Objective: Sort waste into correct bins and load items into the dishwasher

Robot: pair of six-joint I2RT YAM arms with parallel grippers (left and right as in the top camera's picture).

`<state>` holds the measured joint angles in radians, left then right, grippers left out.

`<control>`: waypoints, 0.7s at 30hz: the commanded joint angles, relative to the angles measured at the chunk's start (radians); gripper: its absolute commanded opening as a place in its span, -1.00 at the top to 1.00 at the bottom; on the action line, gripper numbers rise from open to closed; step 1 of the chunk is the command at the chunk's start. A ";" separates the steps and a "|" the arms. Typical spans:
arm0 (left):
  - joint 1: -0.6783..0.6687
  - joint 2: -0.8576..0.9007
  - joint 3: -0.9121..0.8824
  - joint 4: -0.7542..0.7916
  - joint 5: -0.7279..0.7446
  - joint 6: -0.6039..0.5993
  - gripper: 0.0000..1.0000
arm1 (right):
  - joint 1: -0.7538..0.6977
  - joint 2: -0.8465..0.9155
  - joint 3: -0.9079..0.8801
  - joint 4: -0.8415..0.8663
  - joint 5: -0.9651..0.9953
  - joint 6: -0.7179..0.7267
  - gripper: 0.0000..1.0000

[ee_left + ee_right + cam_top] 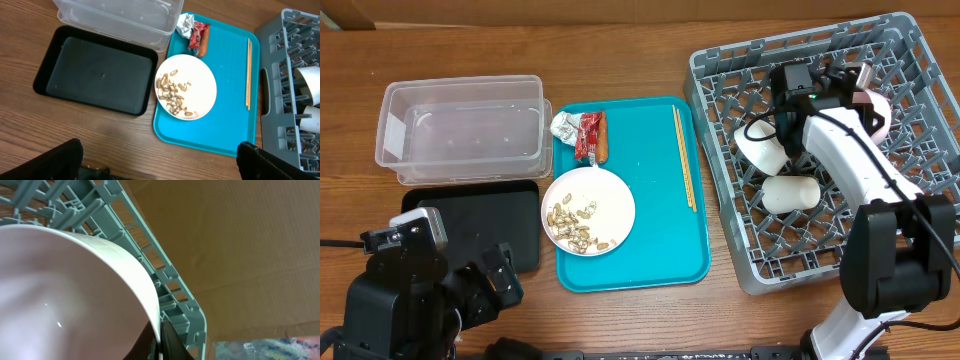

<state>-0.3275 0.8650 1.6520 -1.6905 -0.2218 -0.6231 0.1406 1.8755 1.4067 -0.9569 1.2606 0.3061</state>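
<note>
My right gripper point(865, 92) is shut on the rim of a pale pink bowl point(882, 112) and holds it over the far part of the grey dish rack point(910, 60). The right wrist view shows the fingers point(160, 342) pinching the bowl's edge point(65, 295). Two white cups lie in the rack. My left gripper point(160, 165) is open and empty above the table's front left. On the teal tray point(660, 230) are a white plate point(615, 195) of nut shells point(570, 225), a silvery wrapper point(565, 125), a red wrapper point(587, 135), a sausage piece point(602, 142) and chopsticks point(683, 155).
A clear tub point(460, 130) stands at the back left with a flat black tray point(480, 225) in front of it; both hold nothing. The left arm's wrist and gripper fill the front left corner. Brown cardboard point(240, 240) stands beyond the rack.
</note>
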 commanded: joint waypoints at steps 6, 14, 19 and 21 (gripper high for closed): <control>0.002 -0.002 0.010 0.002 -0.021 -0.012 -1.00 | 0.129 0.003 -0.011 0.010 -0.021 -0.024 0.60; 0.002 -0.001 0.010 0.002 -0.021 -0.012 -1.00 | 0.200 -0.004 0.017 -0.098 -0.021 0.005 0.08; 0.002 -0.002 0.010 0.002 -0.021 -0.012 -1.00 | 0.264 -0.061 0.105 -0.174 -0.116 0.036 -0.15; 0.002 -0.002 0.010 0.002 -0.021 -0.012 -1.00 | 0.285 -0.089 0.150 -0.193 -0.198 0.023 -0.16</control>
<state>-0.3275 0.8650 1.6520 -1.6905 -0.2218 -0.6231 0.3962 1.8668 1.4746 -1.1435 1.1584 0.3168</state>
